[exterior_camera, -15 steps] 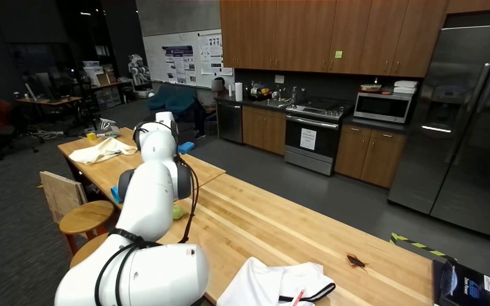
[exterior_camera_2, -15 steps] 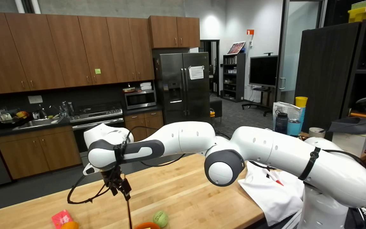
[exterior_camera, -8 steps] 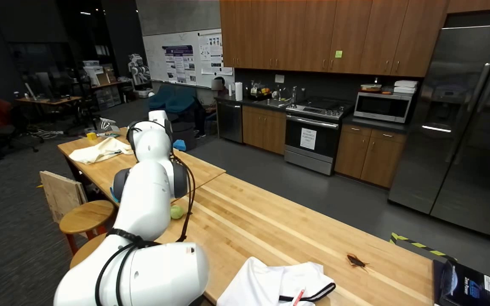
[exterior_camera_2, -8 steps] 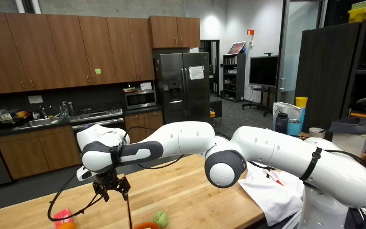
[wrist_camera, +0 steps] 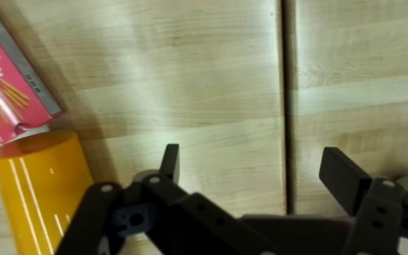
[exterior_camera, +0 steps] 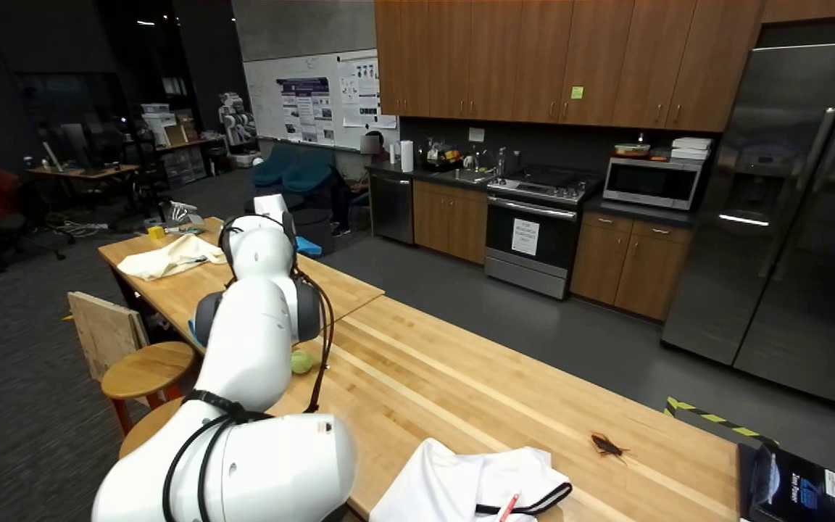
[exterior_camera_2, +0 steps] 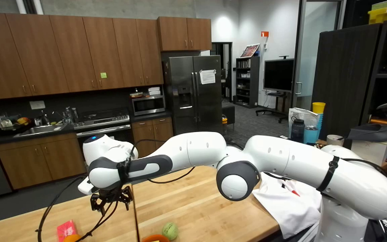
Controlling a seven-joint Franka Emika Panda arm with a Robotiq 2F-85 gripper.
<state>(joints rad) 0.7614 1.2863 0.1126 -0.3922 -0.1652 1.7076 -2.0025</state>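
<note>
Wooden cabinets [exterior_camera_2: 69, 55], steel fridge [exterior_camera_2: 192, 95], grey floor [exterior_camera: 432, 293]

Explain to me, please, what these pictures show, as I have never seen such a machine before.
The big white machine is a jointed robot arm, ending in a dark gripper that works rather like a hand. The two wide views come from cameras standing outside the robot; the close-up comes from a camera on its wrist, looking down. On the wooden surface you can see a pink snack box, an orange-yellow cup right by it, a tennis ball and a white cloth. The gripper is open and holds nothing: wood shows between its spread jaws.
</note>
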